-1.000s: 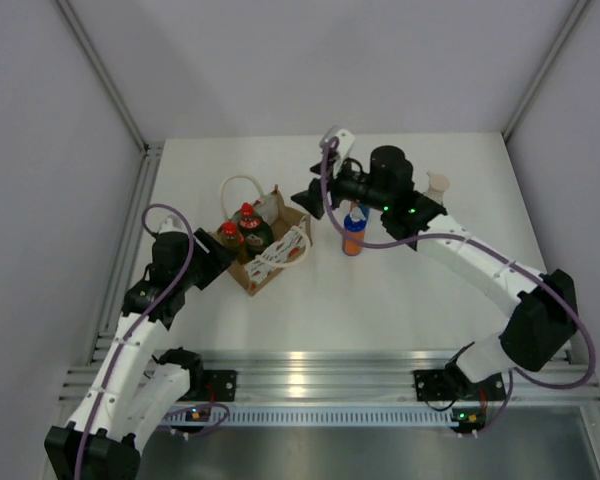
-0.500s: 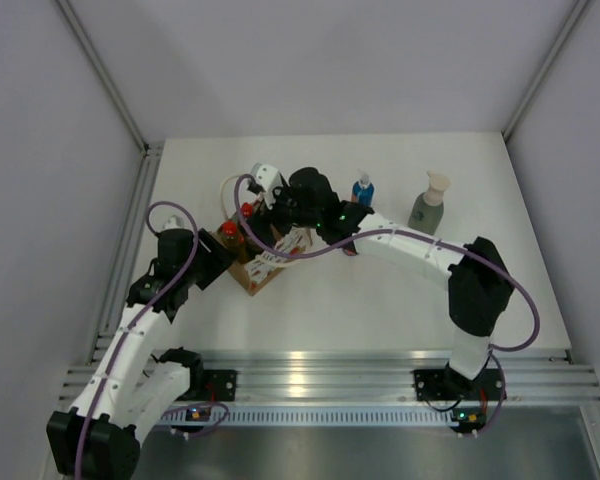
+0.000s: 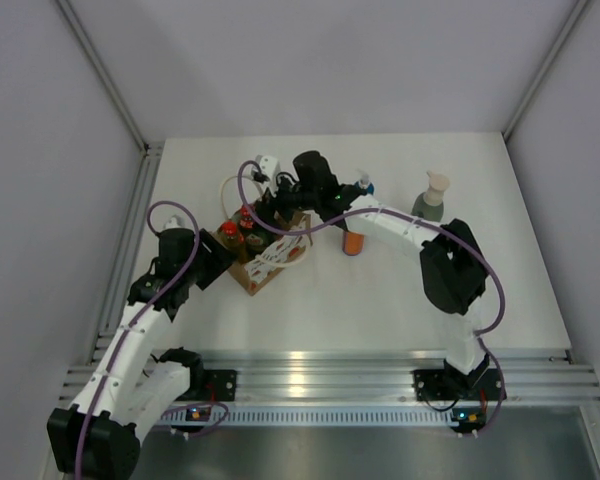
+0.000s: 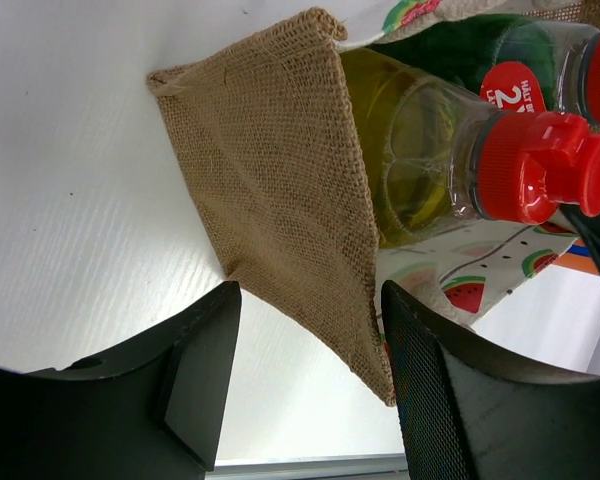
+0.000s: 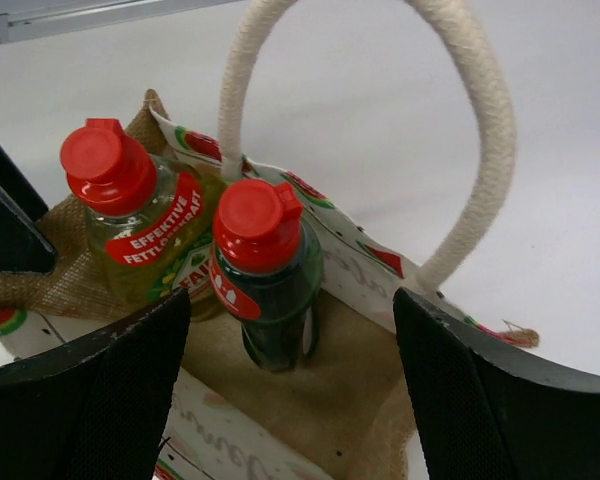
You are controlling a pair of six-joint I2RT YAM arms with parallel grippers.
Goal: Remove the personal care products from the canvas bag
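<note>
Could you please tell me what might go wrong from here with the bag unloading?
The open right end effector brackets the dark green bottle, but the yellow-green bottle stands close beside it; a closing finger could knock it.
The rope handle arches beside them and may snag a finger on the lift.
The left end effector straddles a wall of the canvas bag but is open, so the bag might rise with a bottle.
</note>
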